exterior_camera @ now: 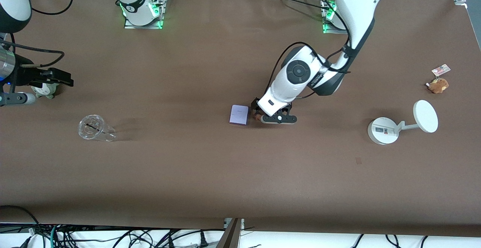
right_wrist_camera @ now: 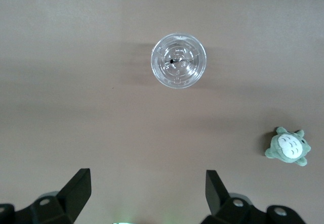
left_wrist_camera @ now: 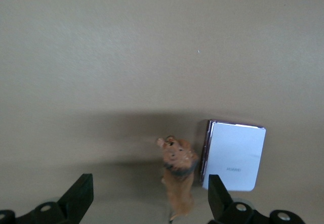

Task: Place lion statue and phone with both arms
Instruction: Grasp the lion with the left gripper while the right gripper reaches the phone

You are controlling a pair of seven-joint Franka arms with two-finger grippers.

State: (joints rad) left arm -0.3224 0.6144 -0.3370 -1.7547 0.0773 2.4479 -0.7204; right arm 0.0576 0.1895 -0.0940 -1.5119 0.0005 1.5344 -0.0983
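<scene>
While just beside phone, lion statue between spread left tool fingers.

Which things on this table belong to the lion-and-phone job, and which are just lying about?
Job: lion statue, phone, open left gripper low over the lion, open right gripper waiting.

Lying about: clear cup, green plush, brown plush, white stand, card.

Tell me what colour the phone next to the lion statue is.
Pale lavender-white, with a darker purple edge. The phone shows best in the left wrist view, beside the lion statue.
</scene>
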